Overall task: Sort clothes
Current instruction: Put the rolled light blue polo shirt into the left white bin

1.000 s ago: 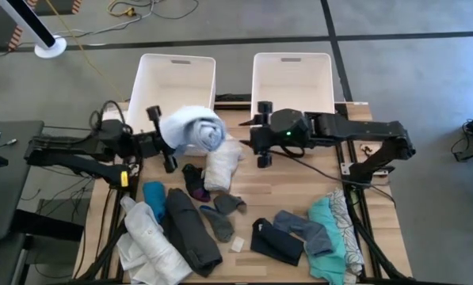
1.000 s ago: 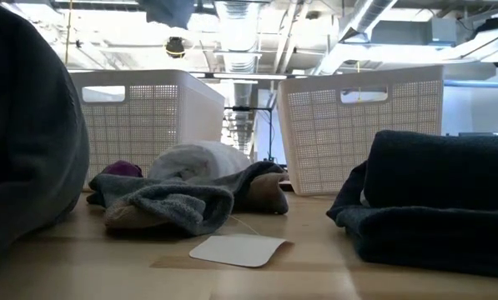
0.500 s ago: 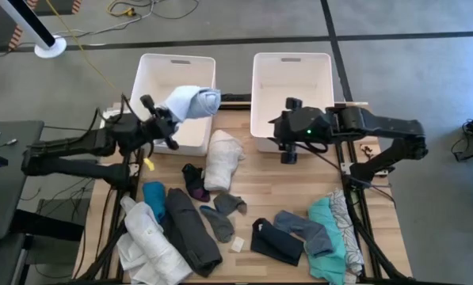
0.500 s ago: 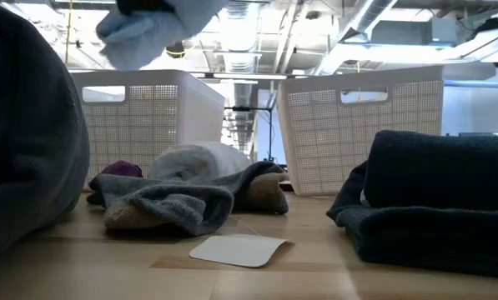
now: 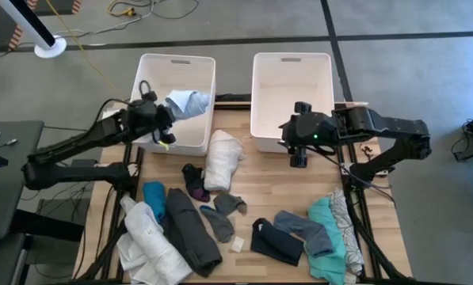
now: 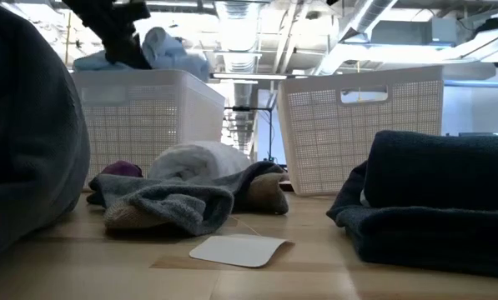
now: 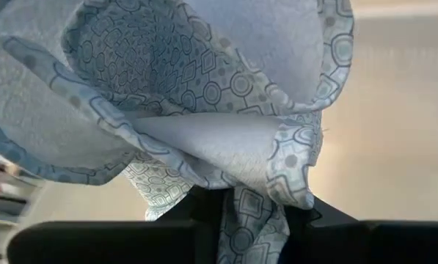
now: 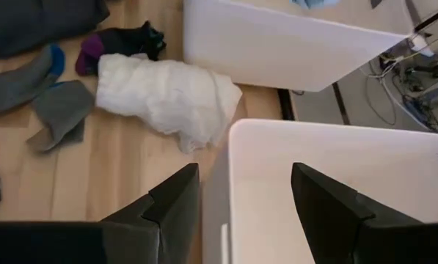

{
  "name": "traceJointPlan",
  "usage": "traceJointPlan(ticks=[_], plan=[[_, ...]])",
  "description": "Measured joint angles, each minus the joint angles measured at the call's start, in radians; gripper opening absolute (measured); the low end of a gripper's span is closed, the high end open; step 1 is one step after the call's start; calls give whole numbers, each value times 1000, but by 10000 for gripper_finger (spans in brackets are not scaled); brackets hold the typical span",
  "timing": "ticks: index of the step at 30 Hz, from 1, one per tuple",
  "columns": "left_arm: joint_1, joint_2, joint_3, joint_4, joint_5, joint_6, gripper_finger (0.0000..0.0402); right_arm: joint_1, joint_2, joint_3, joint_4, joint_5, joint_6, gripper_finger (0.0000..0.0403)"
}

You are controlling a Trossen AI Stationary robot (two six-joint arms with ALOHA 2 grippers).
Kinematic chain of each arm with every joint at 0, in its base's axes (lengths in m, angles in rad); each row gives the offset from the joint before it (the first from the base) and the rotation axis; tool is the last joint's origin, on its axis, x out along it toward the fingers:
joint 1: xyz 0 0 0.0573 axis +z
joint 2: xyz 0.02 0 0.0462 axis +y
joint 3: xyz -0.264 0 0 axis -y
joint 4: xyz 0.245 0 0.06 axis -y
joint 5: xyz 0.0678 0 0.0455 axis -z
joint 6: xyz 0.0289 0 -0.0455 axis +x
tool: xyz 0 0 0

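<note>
My left gripper (image 5: 163, 120) is shut on a light blue garment with a dark pattern (image 5: 187, 103), held over the left white bin (image 5: 177, 63). In the low view the garment (image 6: 165, 52) sits at the bin's rim, and it fills the left wrist view (image 7: 204, 110). My right gripper (image 5: 299, 149) is open and empty above the near edge of the right white bin (image 5: 293, 63). Other clothes lie on the table: a white roll (image 5: 223, 158), dark socks (image 5: 195, 180), grey pieces (image 5: 220, 218), a navy piece (image 5: 276, 241) and a teal piece (image 5: 327, 237). My left gripper pinches a bunched part of the patterned garment (image 7: 244, 202) between its two fingers, several layers together. The fingers come roughly level from the table's left. The rest of the garment balloons out ahead of the fingers over the left bin; whether it touches the bin's inside I cannot tell.
A dark grey garment (image 5: 192, 233), a white one (image 5: 149, 245) and a blue one (image 5: 154, 196) lie at the near left. A small white card (image 5: 237, 245) lies near the front edge. The right wrist view shows the right bin's corner (image 8: 237, 132) between the open fingers.
My left gripper has carried the patterned garment from above the table toward the far edge and over the left bin, then down to the bin's rim. My right gripper has gone toward the table's right edge, to the near edge of the right bin.
</note>
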Motion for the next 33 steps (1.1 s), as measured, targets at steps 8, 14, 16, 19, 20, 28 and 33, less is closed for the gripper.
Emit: traceJointPlan(ticks=[8,14,16,19,20,28,33], plan=[[78,116,3,-121,108,-1,56,39,0,0,-9,0,11,232],[125,236,2,-211,169,3,56,57,0,0,-10,-1,19,232],[133,279,2,-223,197,2,56,63,0,0,-10,-1,19,232],[141,344,2,-224,223,0,62,63,0,0,-10,-1,19,232],[141,365,2,-230,225,0,70,63,0,0,-10,-1,19,232],[142,517,2,-219,225,-2,105,63,0,0,-11,-1,29,232],[151,569,5,-208,224,-2,108,62,1,0,-11,-1,29,232]])
